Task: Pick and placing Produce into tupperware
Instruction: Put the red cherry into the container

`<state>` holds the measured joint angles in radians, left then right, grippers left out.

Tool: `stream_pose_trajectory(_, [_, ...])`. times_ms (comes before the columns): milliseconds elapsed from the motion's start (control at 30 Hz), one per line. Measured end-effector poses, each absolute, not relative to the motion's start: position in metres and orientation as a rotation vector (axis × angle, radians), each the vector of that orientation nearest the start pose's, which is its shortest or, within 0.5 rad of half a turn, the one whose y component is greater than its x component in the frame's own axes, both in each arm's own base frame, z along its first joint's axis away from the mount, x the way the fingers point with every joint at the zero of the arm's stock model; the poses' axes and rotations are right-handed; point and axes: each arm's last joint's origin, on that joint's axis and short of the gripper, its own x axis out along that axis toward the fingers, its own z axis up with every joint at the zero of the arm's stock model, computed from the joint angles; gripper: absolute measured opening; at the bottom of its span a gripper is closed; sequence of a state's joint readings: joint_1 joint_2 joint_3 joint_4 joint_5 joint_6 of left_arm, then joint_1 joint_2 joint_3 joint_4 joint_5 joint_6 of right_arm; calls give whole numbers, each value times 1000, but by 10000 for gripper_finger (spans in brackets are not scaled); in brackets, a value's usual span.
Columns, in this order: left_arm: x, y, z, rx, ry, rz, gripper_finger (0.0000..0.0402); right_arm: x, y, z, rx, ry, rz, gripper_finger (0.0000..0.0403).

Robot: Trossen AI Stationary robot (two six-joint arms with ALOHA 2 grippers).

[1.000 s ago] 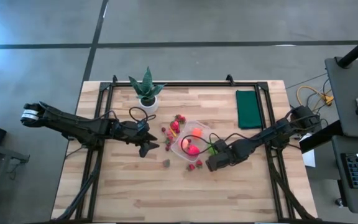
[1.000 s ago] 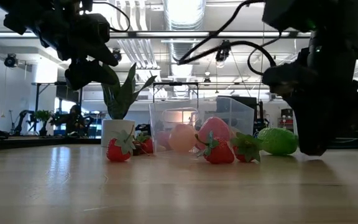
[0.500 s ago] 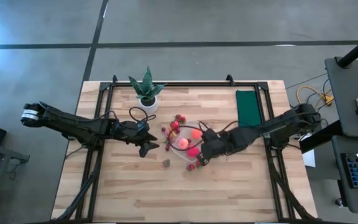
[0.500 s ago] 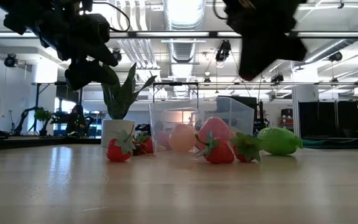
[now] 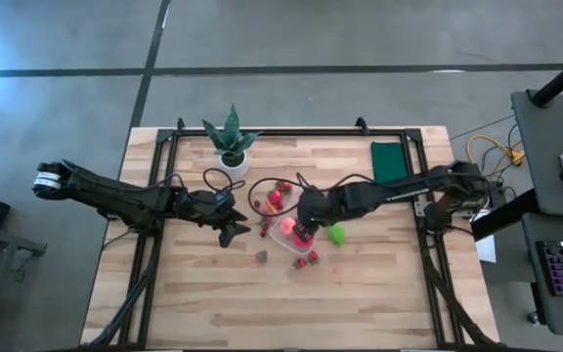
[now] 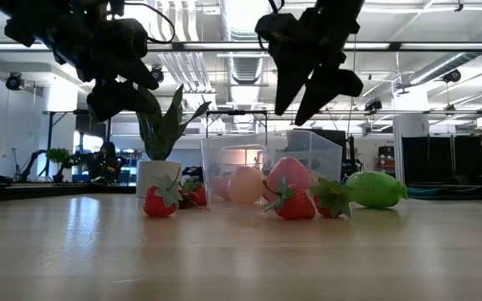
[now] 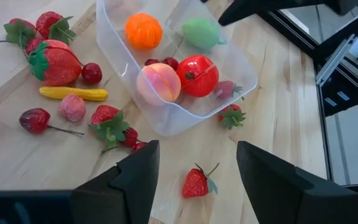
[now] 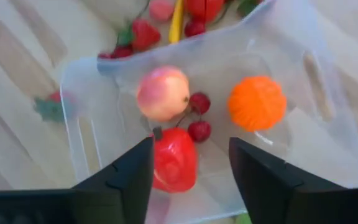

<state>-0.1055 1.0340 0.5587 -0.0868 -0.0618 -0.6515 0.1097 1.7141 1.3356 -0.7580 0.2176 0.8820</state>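
**Wooden worktop, open workshop behind: right arm poised over the tub**

On the pale plank worktop [image 5: 379,284], your right gripper [image 8: 188,163] hangs over the tupperware [image 8: 328,155], jaws spread and empty. Below it lie a red piece [image 8: 174,158], a peach [image 8: 163,93], an orange [image 8: 257,102] and cherries [image 8: 199,116]. Your left gripper [image 7: 194,177] hovers beside the tub, jaws also spread, above a loose strawberry [image 7: 196,182]. The pieces look light, smooth and likely slippery; pinch each across its widest middle, not by leaves. The thin tub may slide if nudged. A potted plant [image 5: 231,142] and green cloth [image 5: 391,171] sit at the far edge.
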Motion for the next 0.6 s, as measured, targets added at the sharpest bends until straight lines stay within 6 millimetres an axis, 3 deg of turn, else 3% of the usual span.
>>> stream_pose_trajectory(167, [211,-18,220,-542,530,199,200,338,29,261,615,881,-650,245])
stream_pose_trajectory(367, [213,-5,218,-264,545,213,200,323,25,283,600,800,-695,272])
stream_pose_trajectory(600, [229,25,185,-203,729,149,200,297,19,300,577,792,-798,283])
